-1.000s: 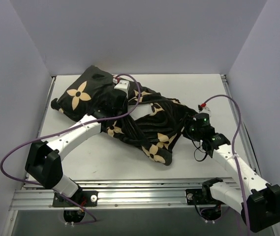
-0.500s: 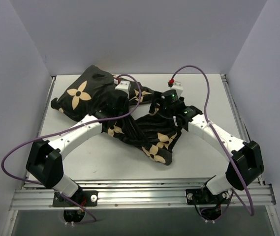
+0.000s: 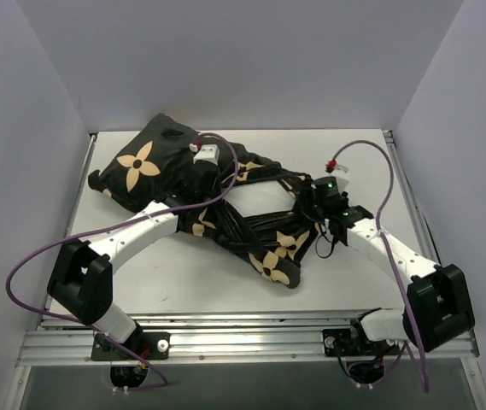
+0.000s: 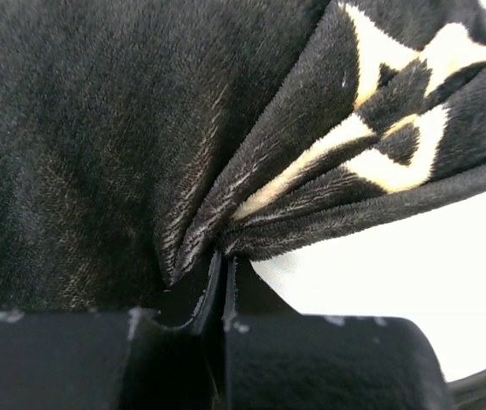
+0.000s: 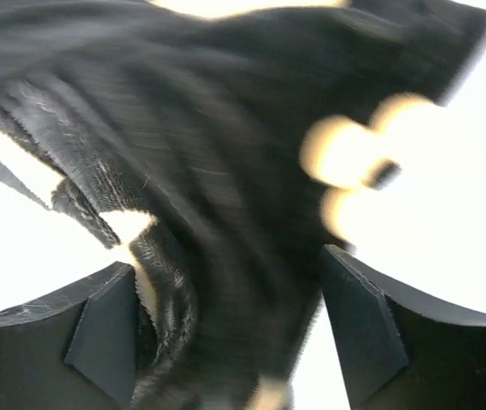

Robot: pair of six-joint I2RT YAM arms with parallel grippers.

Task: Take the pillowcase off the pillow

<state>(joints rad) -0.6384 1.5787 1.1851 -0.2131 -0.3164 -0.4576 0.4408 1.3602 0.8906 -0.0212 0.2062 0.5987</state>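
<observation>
Pillowcase point(image 3: 251, 226): black, tan flowers; our landmark.
Left gripper point(image 4: 223, 282): we see it clenched on a pillowcase fold.
Right gripper point(image 5: 228, 266): jaws spread, pillowcase cloth between them.

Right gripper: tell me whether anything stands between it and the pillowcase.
Nothing visible does. The pillowcase lies directly between the open jaws of the right gripper, though that wrist view is blurred. The left gripper is shut on another fold of it.

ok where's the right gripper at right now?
Top view: the right gripper sits right of centre, at the right-hand end of the stretched pillowcase. Its wrist view shows that fabric between its open jaws.
</observation>
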